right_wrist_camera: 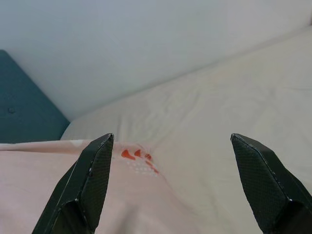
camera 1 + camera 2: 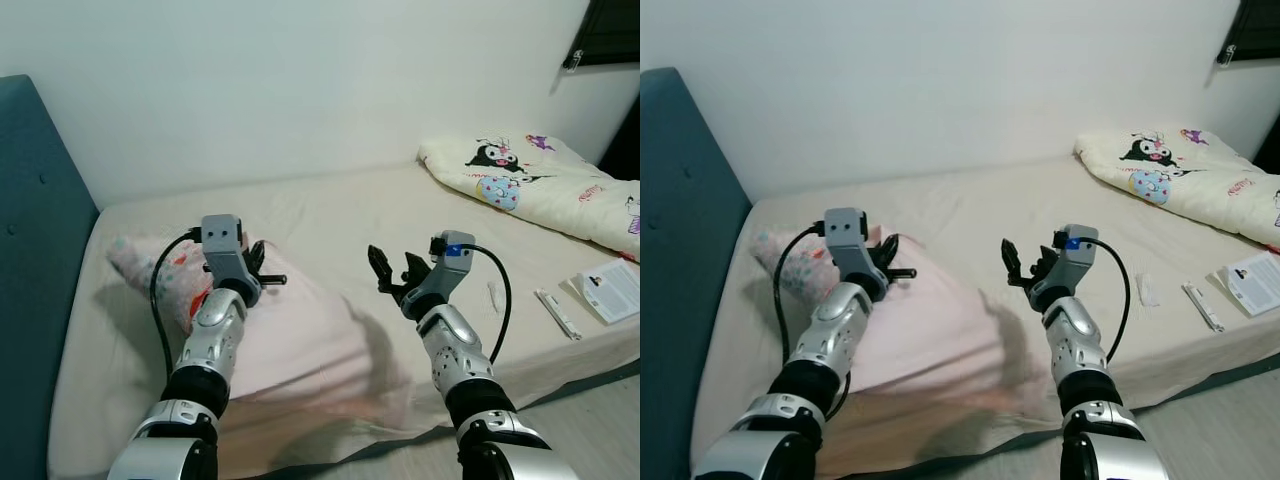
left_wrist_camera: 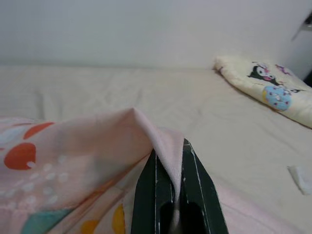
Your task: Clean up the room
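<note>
A pale pink blanket (image 2: 300,345) with red and teal prints lies spread over the left half of the bed (image 2: 340,215). My left gripper (image 2: 262,272) is shut on a raised fold of this blanket (image 3: 141,131), the cloth pinched between its black fingers (image 3: 192,190). My right gripper (image 2: 392,270) hovers open above the blanket's right edge, with nothing between its fingers (image 1: 90,180). The printed end of the blanket (image 2: 165,275) bunches up near the headboard side.
A teal headboard (image 2: 30,250) stands on the left. A cream quilt with cartoon prints (image 2: 535,180) lies at the bed's far right. A booklet (image 2: 612,288), a thin white stick (image 2: 556,312) and a small wrapper (image 2: 494,296) lie near the right front edge. White wall behind.
</note>
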Tool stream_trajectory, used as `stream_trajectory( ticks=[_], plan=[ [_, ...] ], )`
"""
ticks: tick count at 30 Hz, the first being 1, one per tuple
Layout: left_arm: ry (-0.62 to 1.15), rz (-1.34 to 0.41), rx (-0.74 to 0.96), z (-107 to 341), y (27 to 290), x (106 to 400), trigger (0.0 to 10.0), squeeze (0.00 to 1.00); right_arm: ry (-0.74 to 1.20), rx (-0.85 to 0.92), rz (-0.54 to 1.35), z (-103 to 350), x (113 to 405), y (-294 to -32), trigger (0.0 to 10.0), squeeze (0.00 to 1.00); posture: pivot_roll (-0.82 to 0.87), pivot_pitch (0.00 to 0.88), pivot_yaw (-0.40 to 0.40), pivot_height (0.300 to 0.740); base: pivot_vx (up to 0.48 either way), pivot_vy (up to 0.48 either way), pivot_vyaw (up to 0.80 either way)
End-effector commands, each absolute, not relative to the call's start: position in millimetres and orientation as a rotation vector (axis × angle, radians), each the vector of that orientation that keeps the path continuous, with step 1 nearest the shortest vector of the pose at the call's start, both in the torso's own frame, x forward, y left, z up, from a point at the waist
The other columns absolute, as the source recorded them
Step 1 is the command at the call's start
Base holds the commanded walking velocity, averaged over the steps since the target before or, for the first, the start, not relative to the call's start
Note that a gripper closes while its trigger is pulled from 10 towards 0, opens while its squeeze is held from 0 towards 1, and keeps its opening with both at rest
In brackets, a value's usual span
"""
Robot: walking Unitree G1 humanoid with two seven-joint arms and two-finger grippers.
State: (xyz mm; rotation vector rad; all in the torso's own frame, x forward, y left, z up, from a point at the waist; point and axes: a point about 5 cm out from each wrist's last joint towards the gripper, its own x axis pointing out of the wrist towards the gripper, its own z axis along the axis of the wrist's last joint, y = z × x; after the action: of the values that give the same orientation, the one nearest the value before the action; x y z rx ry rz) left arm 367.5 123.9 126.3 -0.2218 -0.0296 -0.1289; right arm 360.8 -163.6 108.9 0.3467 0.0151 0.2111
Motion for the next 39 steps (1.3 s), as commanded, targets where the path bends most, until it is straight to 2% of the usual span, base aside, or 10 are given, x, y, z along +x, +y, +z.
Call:
stream_trajectory(
  ticks=[1,12,18,26,35,39],
  plan=[
    [-0.067,-0.123,-0.203,132.1,128.4,369.0,10.0,0.00,0.020,0.340,0.213,109.7,362.1,-161.3,10.0,0.00,-0.19,0.000,-0.013,0.740,0.000,0.480,0.00],
    [-0.051,-0.151,-0.206,126.9,115.0,365.6,10.0,0.00,0.018,0.336,0.217,111.0,363.0,-160.3,10.0,0.00,-0.20,0.000,-0.016,0.740,0.000,0.477,0.00],
    [-0.051,-0.241,-0.144,125.2,98.9,361.5,10.0,0.00,0.013,0.338,0.214,111.9,363.2,-160.2,10.0,0.00,-0.19,0.000,-0.014,0.740,0.000,0.000,0.00],
    [-0.046,-0.268,-0.118,123.4,88.2,358.0,10.0,0.00,0.014,0.347,0.210,109.6,361.8,-159.7,10.0,0.00,-0.19,0.000,-0.010,0.740,0.000,-0.480,0.00],
    [-0.032,-0.229,-0.162,120.1,91.8,357.6,10.0,0.00,0.009,0.341,0.214,111.4,362.7,-158.3,10.0,0.00,-0.19,0.000,-0.010,0.740,0.000,-0.107,0.00],
    [-0.045,-0.173,-0.158,119.2,107.0,357.9,10.0,0.00,0.011,0.306,0.223,112.4,363.2,-157.9,10.0,0.00,-0.19,0.000,-0.013,0.740,0.000,0.000,0.00]
  ],
)
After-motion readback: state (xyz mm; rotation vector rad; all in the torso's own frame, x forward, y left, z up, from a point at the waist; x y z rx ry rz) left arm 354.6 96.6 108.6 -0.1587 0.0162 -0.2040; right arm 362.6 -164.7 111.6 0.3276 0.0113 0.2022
